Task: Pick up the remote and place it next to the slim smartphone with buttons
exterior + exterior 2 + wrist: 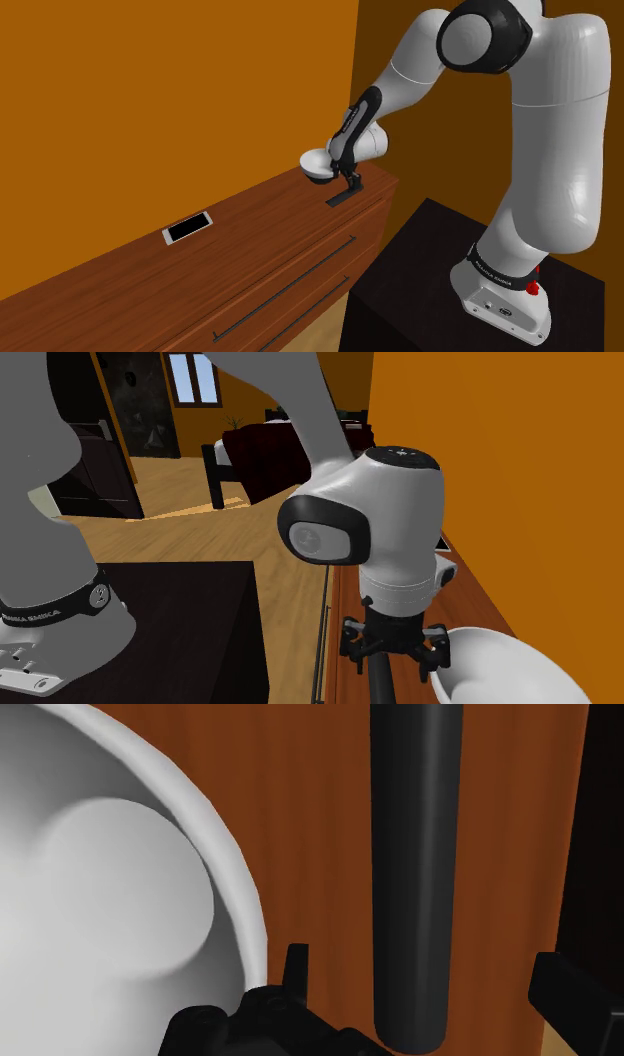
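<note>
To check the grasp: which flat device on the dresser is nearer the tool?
The black remote, directly under the tool beside the white bowl; the white-edged phone lies far off.

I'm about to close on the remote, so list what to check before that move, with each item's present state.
1. Fingers apart: ok, they stand open on either side of the remote.
2. Remote between the fingers: ok, it lies between them and neither touches it.
3. Gripper low enough to clasp the remote: cannot tell.
4. Bowl out of the fingers' way: cannot tell, its rim lies close beside one finger.
5. Room next to the phone: ok, it lies flat on the dresser with bare wood around it.
</note>
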`<state>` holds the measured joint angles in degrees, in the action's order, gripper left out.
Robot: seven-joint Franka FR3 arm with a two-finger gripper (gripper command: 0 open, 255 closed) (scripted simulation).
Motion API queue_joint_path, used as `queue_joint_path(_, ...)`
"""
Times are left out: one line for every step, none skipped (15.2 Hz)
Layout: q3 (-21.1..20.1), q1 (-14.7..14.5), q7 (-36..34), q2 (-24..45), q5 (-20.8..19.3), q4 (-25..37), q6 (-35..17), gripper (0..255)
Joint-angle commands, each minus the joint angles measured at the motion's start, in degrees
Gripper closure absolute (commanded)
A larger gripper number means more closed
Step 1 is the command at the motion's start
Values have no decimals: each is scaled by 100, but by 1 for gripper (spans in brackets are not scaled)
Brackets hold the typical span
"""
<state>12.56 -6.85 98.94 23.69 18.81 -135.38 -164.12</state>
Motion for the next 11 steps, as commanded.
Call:
queue_joint_path(-134,75,104,352,71,83,-107,0)
queue_joint_path(-182,114,137,438,111,118,-161,0)
queue_joint_path(-230,154,167,524,147,154,-213,0)
queue_joint_path(-276,192,198,610,184,191,-265,0)
queue_joint_path(-344,248,246,747,240,252,-345,0)
queue_joint_path(-350,255,238,746,229,251,-347,0)
queue_joint_path(-354,260,232,746,221,251,-348,0)
queue_joint_path(-361,270,221,745,206,250,-349,0)
queue_joint_path(-365,275,214,744,197,249,-350,0)
queue_joint_path(-368,279,210,744,192,249,-351,0)
queue_joint_path(-368,279,210,744,192,249,-351,0)
